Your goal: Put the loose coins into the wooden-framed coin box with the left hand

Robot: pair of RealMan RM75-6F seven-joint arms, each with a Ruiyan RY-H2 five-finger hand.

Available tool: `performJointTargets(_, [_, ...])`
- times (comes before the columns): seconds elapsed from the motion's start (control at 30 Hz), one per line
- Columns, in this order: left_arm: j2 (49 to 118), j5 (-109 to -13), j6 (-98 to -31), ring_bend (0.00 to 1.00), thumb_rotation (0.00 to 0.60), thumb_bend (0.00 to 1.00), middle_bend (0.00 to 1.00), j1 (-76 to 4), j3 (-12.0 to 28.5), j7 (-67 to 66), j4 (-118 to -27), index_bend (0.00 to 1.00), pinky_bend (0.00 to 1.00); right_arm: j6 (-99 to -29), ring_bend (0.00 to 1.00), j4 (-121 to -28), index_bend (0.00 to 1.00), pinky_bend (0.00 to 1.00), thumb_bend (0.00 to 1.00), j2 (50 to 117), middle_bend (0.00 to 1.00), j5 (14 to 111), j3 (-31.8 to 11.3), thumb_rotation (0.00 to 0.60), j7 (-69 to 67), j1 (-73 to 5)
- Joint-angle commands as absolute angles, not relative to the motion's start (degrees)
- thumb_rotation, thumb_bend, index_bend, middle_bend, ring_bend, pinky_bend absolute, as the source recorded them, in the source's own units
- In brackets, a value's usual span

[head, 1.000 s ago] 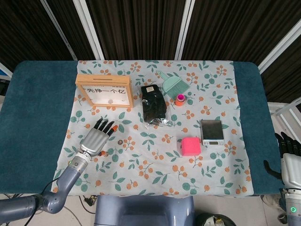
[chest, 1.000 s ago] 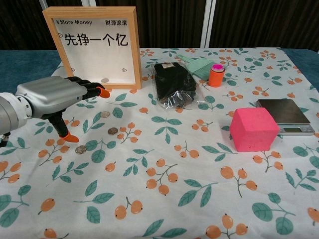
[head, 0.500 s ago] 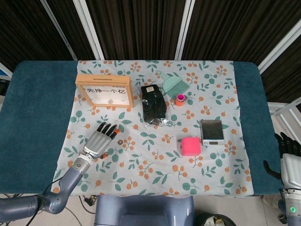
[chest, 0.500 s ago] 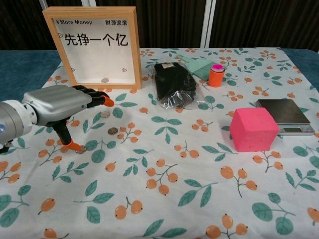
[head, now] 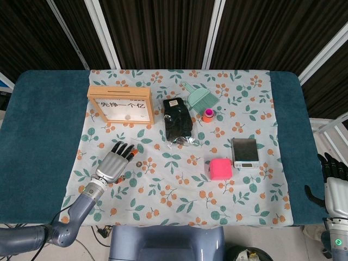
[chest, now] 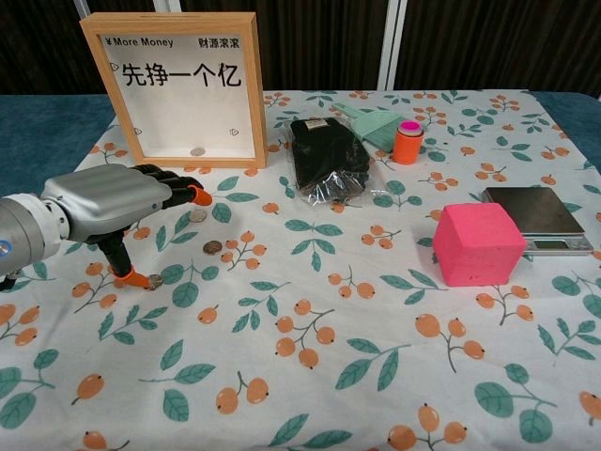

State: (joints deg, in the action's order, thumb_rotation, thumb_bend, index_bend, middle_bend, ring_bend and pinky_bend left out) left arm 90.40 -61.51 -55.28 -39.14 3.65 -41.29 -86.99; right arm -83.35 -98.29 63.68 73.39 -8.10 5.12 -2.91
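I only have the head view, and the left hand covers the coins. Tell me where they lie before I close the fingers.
Observer: The chest view shows three loose coins on the cloth. The nearest coin lies just image-right of the left hand's thumb.
Operator: Report the thumb's height.
Observer: Its orange tip is down at the cloth, beside that coin, not on it.
Operator: Give me the other two.
Observer: The middle coin and the far coin lie bare on the cloth; the hand holds neither.
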Motion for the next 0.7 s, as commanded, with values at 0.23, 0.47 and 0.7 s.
performJointTargets(0.23, [90.60,-61.38,-55.39,0.00,0.600,0.07,0.00,-39.53,2.91,-41.97,-86.94,0.12,0.00,-83.44,0.00,-98.29,0.09,0.00,0.39,63.73,0.03,73.38,-8.14,0.600,5.17,-2.91])
performJointTargets(0.47, [90.59,-60.98,-55.57,0.00,0.600,0.07,0.00,-39.70,2.61,-42.21,-87.06,0.13,0.00,-83.39,0.00,-98.30,0.09,0.00,0.39,63.68,0.03,73.35,-8.13,0.600,5.17,-2.91])
performJointTargets(0.7, [91.04,-60.38,-54.98,0.00,0.600,0.07,0.00,-40.16,2.03,-42.68,-86.51,0.15,0.00,-83.35,0.00,-98.29,0.09,0.00,0.39,63.65,0.03,73.23,-8.14,0.600,5.19,-2.91])
